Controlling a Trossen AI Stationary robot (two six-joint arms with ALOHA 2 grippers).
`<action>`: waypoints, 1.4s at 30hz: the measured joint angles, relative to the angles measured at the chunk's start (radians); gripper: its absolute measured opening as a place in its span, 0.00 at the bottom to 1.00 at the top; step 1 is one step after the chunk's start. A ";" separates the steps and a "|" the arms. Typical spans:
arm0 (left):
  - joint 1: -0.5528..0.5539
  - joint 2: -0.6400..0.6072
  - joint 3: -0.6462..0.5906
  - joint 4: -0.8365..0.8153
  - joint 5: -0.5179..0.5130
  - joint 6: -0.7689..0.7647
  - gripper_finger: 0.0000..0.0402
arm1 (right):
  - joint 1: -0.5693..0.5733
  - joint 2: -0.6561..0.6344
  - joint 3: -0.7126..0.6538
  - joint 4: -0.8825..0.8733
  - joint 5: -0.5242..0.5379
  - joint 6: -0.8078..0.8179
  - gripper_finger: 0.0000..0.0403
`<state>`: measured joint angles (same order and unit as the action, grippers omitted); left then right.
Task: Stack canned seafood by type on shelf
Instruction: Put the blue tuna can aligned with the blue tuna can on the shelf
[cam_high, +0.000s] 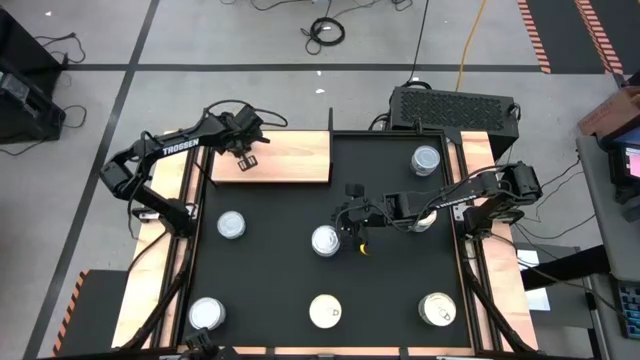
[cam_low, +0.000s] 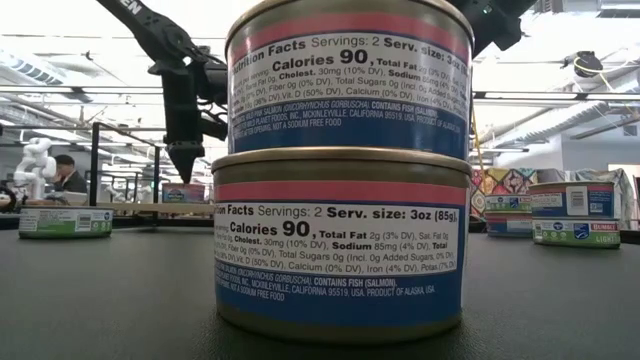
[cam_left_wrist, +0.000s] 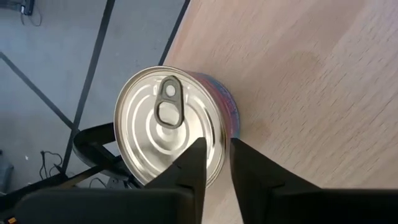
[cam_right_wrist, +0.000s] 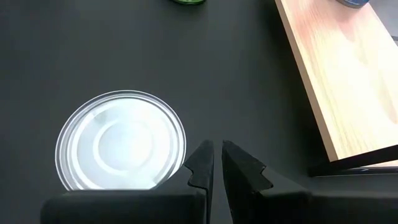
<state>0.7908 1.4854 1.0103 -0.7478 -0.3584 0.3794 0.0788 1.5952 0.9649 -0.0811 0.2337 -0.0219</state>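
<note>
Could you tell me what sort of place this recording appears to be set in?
Probably a robotics lab or workshop rather than a shop: cables trail over a bare grey floor marked with hazard tape, the black mat sits in a test rig, and workbenches stand in the room behind.

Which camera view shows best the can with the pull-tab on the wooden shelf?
The left wrist view: the pull-tab can is in plain sight there, standing at the shelf edge. In the high view the left gripper covers it. The low and right wrist views do not clearly show it.
</note>
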 joint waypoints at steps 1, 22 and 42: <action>-0.002 -0.002 0.000 -0.001 0.001 0.000 0.21 | 0.000 0.000 0.000 0.000 0.000 0.000 0.07; -0.542 -0.351 0.125 -0.350 0.249 -0.485 0.23 | 0.002 0.000 0.000 0.001 -0.005 0.000 0.07; -1.203 -0.146 0.117 -0.031 0.068 -0.749 0.23 | 0.106 0.000 0.042 -0.074 -0.084 0.073 0.07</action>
<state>-0.4119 1.3393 1.1276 -0.7788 -0.2904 -0.3701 0.1852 1.5951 1.0066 -0.1552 0.1501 0.0506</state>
